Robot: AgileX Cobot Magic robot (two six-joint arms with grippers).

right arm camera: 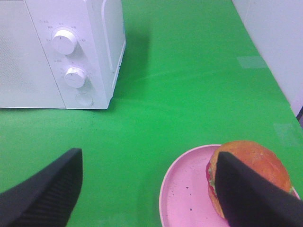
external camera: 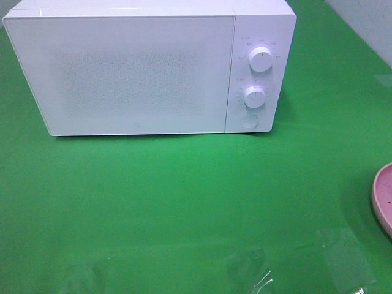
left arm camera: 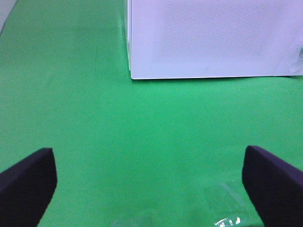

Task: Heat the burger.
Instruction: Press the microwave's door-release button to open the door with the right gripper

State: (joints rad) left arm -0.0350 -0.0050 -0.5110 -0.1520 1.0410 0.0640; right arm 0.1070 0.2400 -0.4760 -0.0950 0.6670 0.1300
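Observation:
The burger, with a golden-brown bun and a red and green edge, sits on a round pink plate in the right wrist view. My right gripper hovers open above the green table, holding nothing. One of its fingers overlaps the burger's near side in the picture. In the exterior high view only the plate's rim shows at the right edge, and the burger is out of frame. My left gripper is wide open over bare green cloth in front of the microwave. Neither gripper appears in the exterior high view.
A white microwave stands at the back with its door closed. On its right panel are two knobs and a round button. Clear tape patches lie near the front edge. A pale wall borders the right side.

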